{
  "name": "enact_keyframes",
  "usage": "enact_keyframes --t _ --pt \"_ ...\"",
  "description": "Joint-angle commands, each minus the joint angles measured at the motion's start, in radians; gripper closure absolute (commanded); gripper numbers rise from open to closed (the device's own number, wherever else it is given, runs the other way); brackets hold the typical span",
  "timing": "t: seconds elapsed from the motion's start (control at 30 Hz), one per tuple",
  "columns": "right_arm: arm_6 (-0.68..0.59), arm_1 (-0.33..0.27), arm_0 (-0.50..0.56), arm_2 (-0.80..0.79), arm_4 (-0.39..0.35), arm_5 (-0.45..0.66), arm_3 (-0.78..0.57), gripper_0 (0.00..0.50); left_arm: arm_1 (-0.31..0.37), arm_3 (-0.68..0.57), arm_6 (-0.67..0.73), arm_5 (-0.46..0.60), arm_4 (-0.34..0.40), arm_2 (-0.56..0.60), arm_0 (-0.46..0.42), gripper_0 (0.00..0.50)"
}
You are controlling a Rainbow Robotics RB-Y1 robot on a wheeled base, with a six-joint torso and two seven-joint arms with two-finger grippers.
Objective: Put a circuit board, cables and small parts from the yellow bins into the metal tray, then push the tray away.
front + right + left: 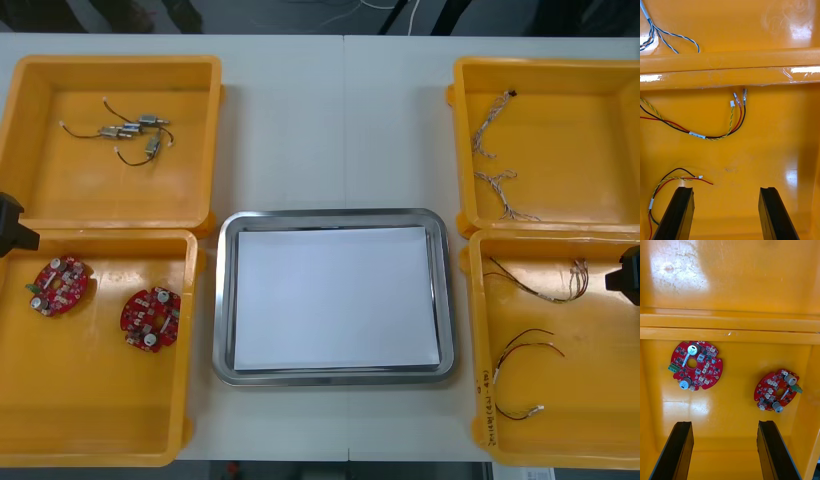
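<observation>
My left end effector [724, 423] hangs open over the lower-left yellow bin [100, 420]; circuit board [696, 365] looks light, stiff, fragile, so I'd pinch its rim. Right end effector [726, 189] open above limp cables [697, 135], lower right.

four bins [110, 190], two boards [60, 285], one tray [335, 214]

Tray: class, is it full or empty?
Empty: the tray is bare and white inside; nothing lies in it.
</observation>
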Motion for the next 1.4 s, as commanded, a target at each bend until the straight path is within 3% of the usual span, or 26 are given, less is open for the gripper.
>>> enact_keyframes --t 0.03,1.4 --pt "-0.023 0.006 0.014 -0.012 -0.009 0.003 -0.007 0.000 0.036 -0.025 -0.056 0.006 0.007 0.024 0.014 0.000" --pt "-0.023 0.006 0.014 -0.012 -0.009 0.003 -0.007 0.000 0.036 -0.025 -0.056 0.006 0.007 0.024 0.014 0.000"
